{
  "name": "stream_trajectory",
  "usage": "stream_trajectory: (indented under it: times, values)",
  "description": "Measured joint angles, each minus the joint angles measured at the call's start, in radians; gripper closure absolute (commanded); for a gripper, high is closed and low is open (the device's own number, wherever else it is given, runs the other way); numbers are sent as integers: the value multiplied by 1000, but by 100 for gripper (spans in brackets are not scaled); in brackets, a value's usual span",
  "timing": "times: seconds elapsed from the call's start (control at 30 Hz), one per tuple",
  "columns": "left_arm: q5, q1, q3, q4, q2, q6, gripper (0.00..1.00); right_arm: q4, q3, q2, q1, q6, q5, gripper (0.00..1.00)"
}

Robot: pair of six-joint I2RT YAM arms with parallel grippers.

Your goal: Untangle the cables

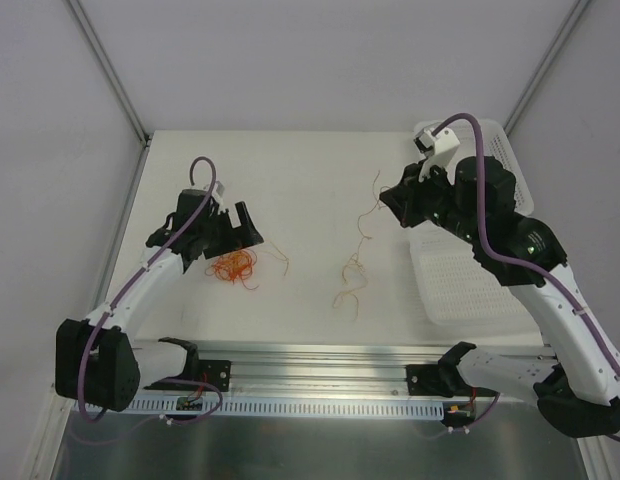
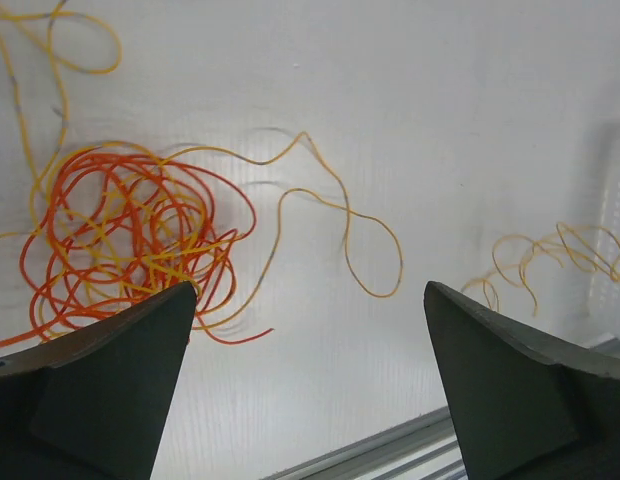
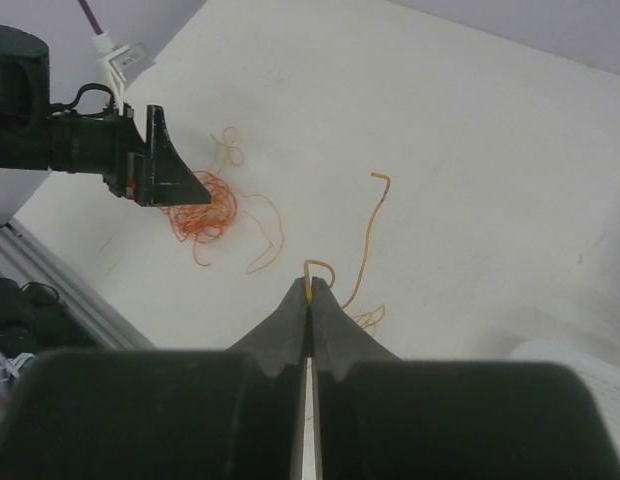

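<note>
A tangle of red-orange and yellow cables [image 1: 233, 266] lies on the white table at the left. It also shows in the left wrist view [image 2: 130, 240] and the right wrist view [image 3: 195, 210]. My left gripper [image 1: 235, 232] hovers just behind it, open and empty, and the tangle lies by its left fingertip [image 2: 180, 300]. My right gripper [image 1: 393, 205] is shut on one pale yellow cable [image 1: 356, 265]. That cable hangs from the closed fingertips [image 3: 310, 285] down to a small curl on the table [image 3: 368, 235]. This curl shows far right in the left wrist view [image 2: 550, 255].
A white perforated tray [image 1: 460, 290] lies on the table at the right, under my right arm. A white basket [image 1: 512, 160] stands behind it. A metal rail [image 1: 320, 352] runs along the near table edge.
</note>
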Motion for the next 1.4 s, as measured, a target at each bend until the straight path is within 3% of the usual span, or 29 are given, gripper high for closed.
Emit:
stream_trajectory:
  times: [0.2, 0.4, 0.8, 1.13, 1.27, 1.4]
  values:
    - [65, -109, 0, 49, -78, 82, 1, 90, 8, 45, 0, 55, -63, 99]
    - [54, -281, 0, 95, -60, 114, 2, 176, -82, 70, 0, 108, 34, 99]
    - [-108, -565, 132, 132, 299, 267, 6, 191, -313, 144, -55, 223, 113, 100]
    - [-306, -589, 237, 154, 472, 278, 8, 206, -381, 144, -74, 245, 104, 99]
    - [-312, -575, 265, 168, 478, 233, 9, 209, -412, 143, -79, 254, 97, 99]
    - [-303, -549, 288, 187, 498, 195, 18, 210, -436, 140, -80, 261, 87, 99]
